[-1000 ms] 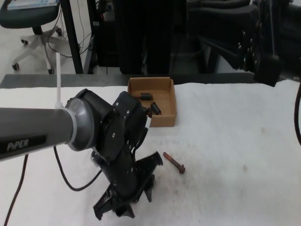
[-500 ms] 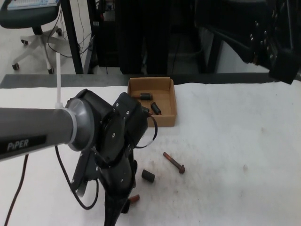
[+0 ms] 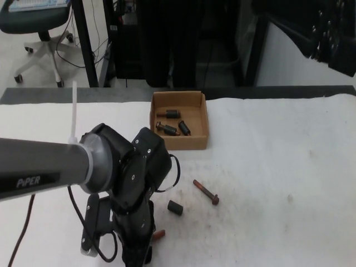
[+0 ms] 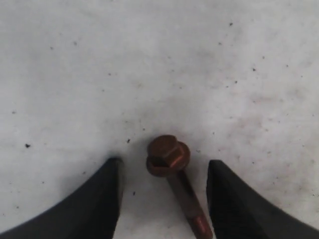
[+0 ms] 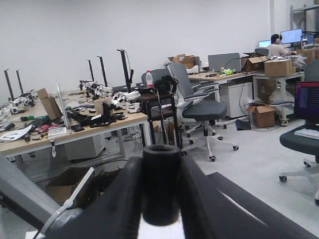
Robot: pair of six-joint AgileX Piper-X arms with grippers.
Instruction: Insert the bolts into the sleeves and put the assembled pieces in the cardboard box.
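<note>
In the left wrist view a rusty brown bolt point(image 4: 168, 155) lies on the white cloth, head up between the two dark fingers of my left gripper point(image 4: 164, 163), which is open and astride it. From above, that bolt point(image 3: 158, 235) peeks out beside the left arm point(image 3: 125, 178) near the front edge. A loose black sleeve point(image 3: 175, 207) and a second bolt point(image 3: 206, 191) lie just to the right. My right gripper point(image 5: 161, 168) is shut on a black sleeve point(image 5: 160, 199) and points out at the room; its arm point(image 3: 334, 33) hangs high at the back right. The cardboard box point(image 3: 197, 142) holds several pieces.
White cloth point(image 3: 278, 167) covers the bench, with open room on its right half. A cable point(image 3: 78, 208) trails from the left arm over the cloth. Black stands and an office chair point(image 3: 39, 28) are behind the bench.
The left arm has swung down and toward the front edge, uncovering the loose sleeve and the near bolt. The right arm has risen up and to the right.
</note>
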